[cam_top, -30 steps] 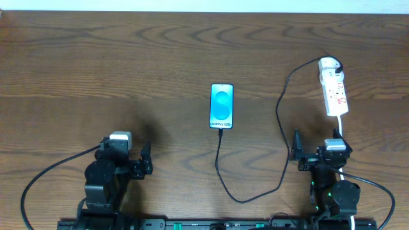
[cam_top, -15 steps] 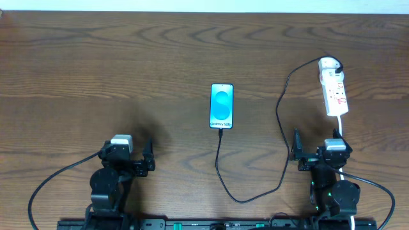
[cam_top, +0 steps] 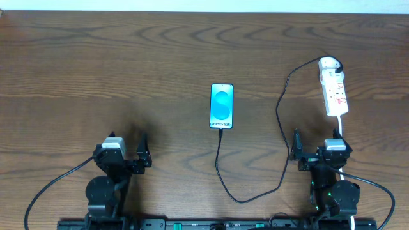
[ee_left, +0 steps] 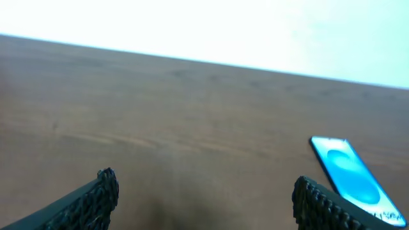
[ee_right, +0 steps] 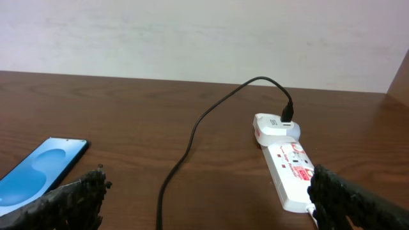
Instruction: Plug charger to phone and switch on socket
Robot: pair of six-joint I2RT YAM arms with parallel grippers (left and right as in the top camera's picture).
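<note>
The phone [cam_top: 222,106] lies flat mid-table with its screen lit blue; it also shows in the left wrist view [ee_left: 354,182] and the right wrist view [ee_right: 38,169]. The black charger cable [cam_top: 281,134] runs from a white charger plug in the socket [cam_top: 334,89], loops toward the near edge, and its free end meets the phone's near edge. The white socket [ee_right: 287,163] lies at the right. My left gripper [cam_top: 121,152] is open and empty, near-left of the phone. My right gripper [cam_top: 321,148] is open and empty, just in front of the socket.
The socket's thick white cord [cam_top: 342,128] runs toward the near edge beside my right arm. A black arm cable [cam_top: 51,182] curves along the near left. A pale wall [ee_right: 192,32] stands behind the table's far edge.
My left arm has turned its gripper a little. The right arm, phone, cable and socket have not moved.
</note>
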